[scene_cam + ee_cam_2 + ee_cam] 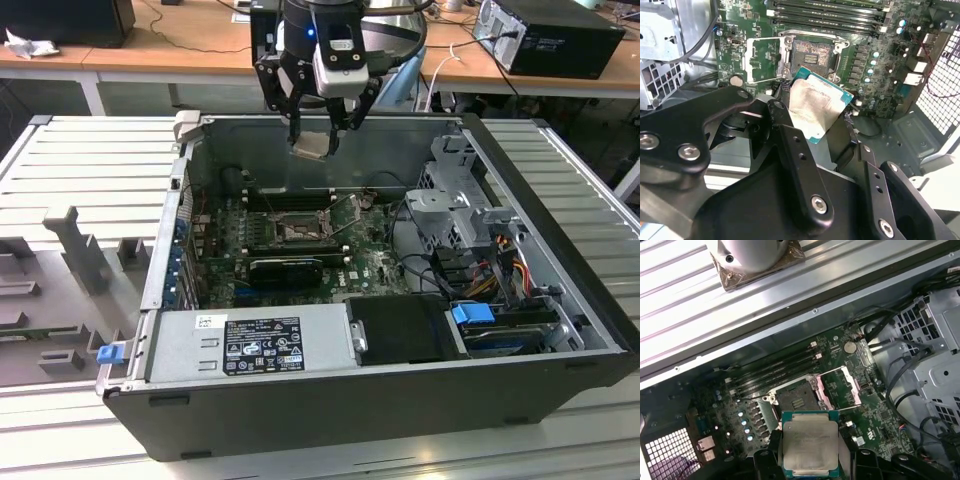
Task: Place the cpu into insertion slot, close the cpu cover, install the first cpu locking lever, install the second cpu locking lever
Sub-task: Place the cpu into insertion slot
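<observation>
Beige-silver metal, the cpu (308,147) is clamped by its edges between the fingers of the gripper (318,140). It hangs over the open computer case (300,400) near its far wall, well above the green board (380,262). Below, the insertion slot (796,401) lies bare. The cpu cover (840,385) lies flipped open beside it, with clear air above the socket.

The arm (310,18) reaches down from above, wrist vertical. Its gripper (318,135) points downward, with black fingers (786,131) clamped on opposite edges of the cpu (312,146).
</observation>
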{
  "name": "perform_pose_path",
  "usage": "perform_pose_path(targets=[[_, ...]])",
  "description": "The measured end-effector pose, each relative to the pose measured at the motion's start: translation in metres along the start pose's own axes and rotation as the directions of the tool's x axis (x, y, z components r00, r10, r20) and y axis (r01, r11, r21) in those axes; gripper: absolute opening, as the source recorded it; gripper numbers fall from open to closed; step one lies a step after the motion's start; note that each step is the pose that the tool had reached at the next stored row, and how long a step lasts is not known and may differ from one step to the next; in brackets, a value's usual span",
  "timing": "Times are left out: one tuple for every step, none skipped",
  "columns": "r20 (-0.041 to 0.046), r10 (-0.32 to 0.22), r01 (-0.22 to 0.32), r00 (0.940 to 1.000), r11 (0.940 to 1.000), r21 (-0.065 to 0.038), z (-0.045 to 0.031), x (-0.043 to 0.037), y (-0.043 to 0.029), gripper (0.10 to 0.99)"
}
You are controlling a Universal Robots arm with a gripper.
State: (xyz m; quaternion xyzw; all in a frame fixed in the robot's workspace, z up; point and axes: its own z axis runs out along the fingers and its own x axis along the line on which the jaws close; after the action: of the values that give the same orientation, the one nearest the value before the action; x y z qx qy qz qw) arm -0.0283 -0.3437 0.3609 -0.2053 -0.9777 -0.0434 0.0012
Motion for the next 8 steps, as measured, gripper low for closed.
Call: perform_pose_path(targets=[[0.0003, 0.003, -0.003, 1.0, 1.0, 0.0, 0.0, 0.0, 0.0, 0.533], [0.0006, 0.006, -0.006, 1.0, 1.0, 0.0, 0.0, 0.0, 0.0, 0.533], [0.001, 0.011, -0.011, 0.9999, 0.9999, 0.0, 0.0, 0.0, 0.0, 0.533], [0.0012, 0.014, -0.014, 0.9999, 0.9999, 0.0, 0.0, 0.0, 0.0, 0.533], [0.0017, 0.019, -0.019, 0.9998, 0.9998, 0.0, 0.0, 0.0, 0.0, 0.533], [0.002, 0.022, -0.022, 0.9998, 0.9998, 0.0, 0.0, 0.0, 0.0, 0.533], [0.0022, 0.025, -0.025, 0.9997, 0.9997, -0.001, 0.0, 0.0, 0.0, 0.533], [0.0025, 0.029, -0.029, 0.9996, 0.9996, -0.001, 0.0, 0.0, 0.0, 0.533]])
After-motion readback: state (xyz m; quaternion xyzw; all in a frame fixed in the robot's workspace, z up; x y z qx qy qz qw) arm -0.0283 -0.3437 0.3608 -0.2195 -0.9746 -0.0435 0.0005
